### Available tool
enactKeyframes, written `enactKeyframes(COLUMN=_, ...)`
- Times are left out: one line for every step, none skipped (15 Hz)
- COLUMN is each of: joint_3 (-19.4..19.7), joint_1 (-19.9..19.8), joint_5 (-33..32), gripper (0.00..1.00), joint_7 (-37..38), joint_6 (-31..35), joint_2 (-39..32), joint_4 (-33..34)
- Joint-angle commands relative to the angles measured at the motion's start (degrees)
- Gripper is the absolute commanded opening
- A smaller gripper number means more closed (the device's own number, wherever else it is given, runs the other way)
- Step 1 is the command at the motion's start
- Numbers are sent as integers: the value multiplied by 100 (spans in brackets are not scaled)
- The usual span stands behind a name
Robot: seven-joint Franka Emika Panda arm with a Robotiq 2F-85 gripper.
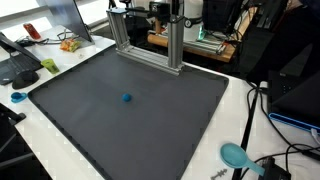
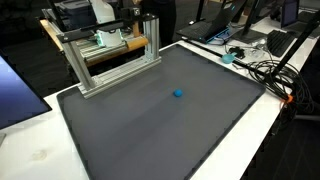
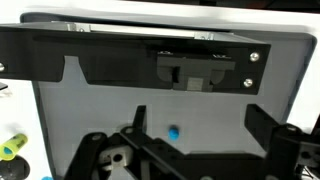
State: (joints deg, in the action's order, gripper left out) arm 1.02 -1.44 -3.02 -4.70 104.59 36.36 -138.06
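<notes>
A small blue ball lies near the middle of a dark grey mat on a white table; it also shows in the exterior view. In the wrist view my gripper is open, its two black fingers spread wide and empty. The ball shows between the fingers, nearer the left one and well below them on the mat. I cannot make out the gripper in either exterior view.
An aluminium frame stands at the mat's far edge; it crosses the wrist view as a dark bar. A teal spoon and cables lie beside the mat. A laptop and a yellow-green object sit off the mat.
</notes>
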Motion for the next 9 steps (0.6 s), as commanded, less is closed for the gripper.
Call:
enactKeyframes(joint_3=11, joint_1=81, joint_5=56, gripper=100, joint_7=58, joint_6=182, joint_2=1, joint_4=-85)
enactKeyframes(joint_3=-76, joint_1=58, joint_5=-32, gripper=100, joint_7=173, joint_6=347, joint_2=15, joint_4=-205)
enactKeyframes(joint_3=-70, joint_1=100, joint_5=50, gripper=100, joint_7=163, joint_6=424, joint_2=9, joint_4=-260)
enactKeyframes(joint_3=-95, joint_1=111, joint_5=68, gripper=100, joint_7=200, joint_6=546, joint_2=7, joint_4=-343)
enactKeyframes(joint_3=-136, joint_1=117, joint_5=46, gripper=100, joint_7=245, joint_6=641, joint_2=10, joint_4=-433)
enactKeyframes(joint_3=-144, joint_1=144, joint_5=70, gripper=100, joint_7=249, joint_6=719, joint_2=10, joint_4=-507)
enactKeyframes(joint_3=-172, joint_1=146, joint_5=44, gripper=100, joint_7=282, joint_6=786, joint_2=7, joint_4=-592)
enactKeyframes(joint_3=-193, joint_1=143, joint_5=23, gripper=100, joint_7=327, joint_6=856, joint_2=1, joint_4=-663)
enactKeyframes(joint_3=-216, joint_1=125, joint_5=-10, gripper=100, joint_7=391, joint_6=929, joint_2=-8, joint_4=-737)
